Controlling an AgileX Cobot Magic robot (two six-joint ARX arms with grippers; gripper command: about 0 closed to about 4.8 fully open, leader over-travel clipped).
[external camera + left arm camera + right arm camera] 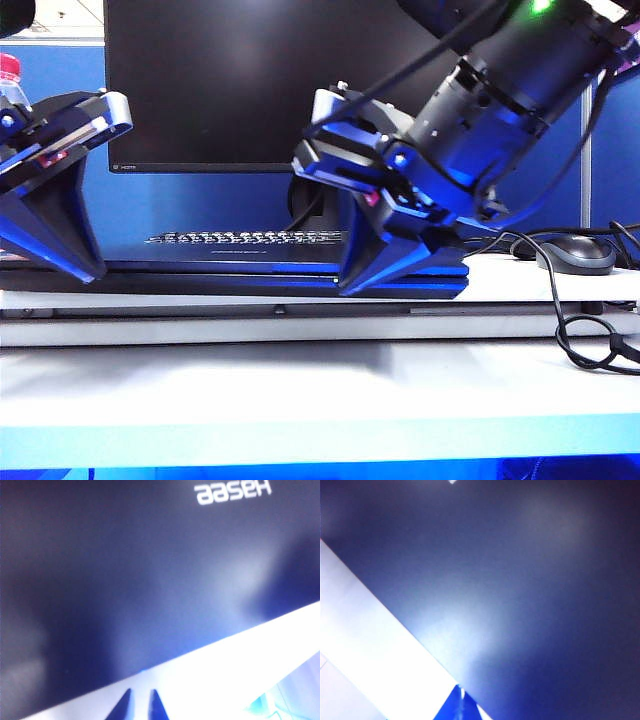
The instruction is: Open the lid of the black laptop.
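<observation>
The black laptop (240,280) lies flat and closed on the white table (300,390). Its lid (125,580) fills both wrist views, blue-sheened, with the "Hasee" logo (232,491) on its back. My left gripper (85,270) points down at the laptop's left front corner. In the left wrist view its tips (140,702) stand slightly apart over the white table, just short of the lid's edge, with nothing between them. My right gripper (350,288) points down at the laptop's front edge toward its right end. Its fingertips (460,702) are pressed together and their point meets the lid's (520,580) edge.
A large black monitor (250,80) stands behind the laptop, with a separate keyboard (250,237) in front of it. A dark mouse (577,253) and a looped black cable (590,345) lie at the right. A pink-capped bottle (10,75) stands at the far left.
</observation>
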